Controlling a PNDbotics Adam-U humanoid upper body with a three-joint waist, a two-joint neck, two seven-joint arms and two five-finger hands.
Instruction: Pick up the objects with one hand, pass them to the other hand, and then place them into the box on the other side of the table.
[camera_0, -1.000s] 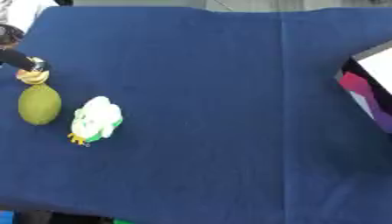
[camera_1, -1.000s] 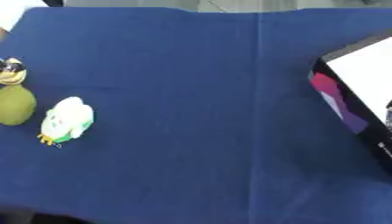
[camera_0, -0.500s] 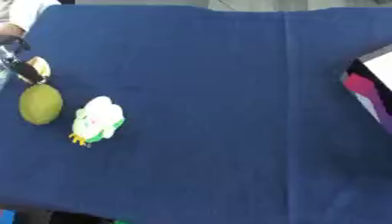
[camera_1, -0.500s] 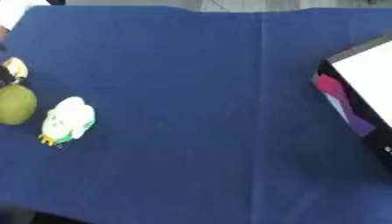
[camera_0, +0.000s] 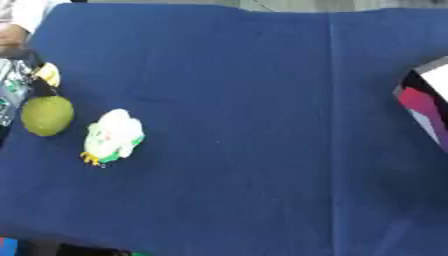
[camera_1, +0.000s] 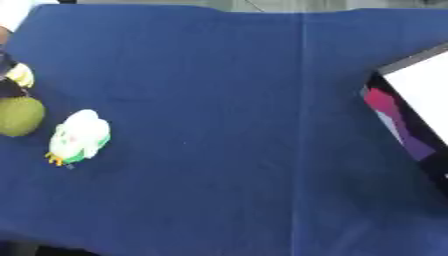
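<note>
A round green fruit (camera_0: 47, 115) lies on the blue cloth (camera_0: 245, 100) near the left edge. Just to its right lies a white and green toy bird (camera_0: 112, 136) with orange feet. Above the fruit sits a small yellow object (camera_0: 47, 75), with a person's hand (camera_0: 12, 39) in a white sleeve beside it. A silver and black part (camera_0: 9, 92) shows at the left edge, beside the fruit; it looks like my left hand, mostly cut off. The box (camera_1: 420, 107), white inside with a pink and purple wall, stands at the right edge. My right hand is out of sight.
The blue cloth covers the whole table and has a seam (camera_0: 333, 125) running front to back right of centre. The cloth's front edge (camera_0: 175, 245) shows at the bottom.
The small yellow object and the person's hand by it have shifted slightly up and to the right. The fruit, the toy bird and the box have stayed put.
</note>
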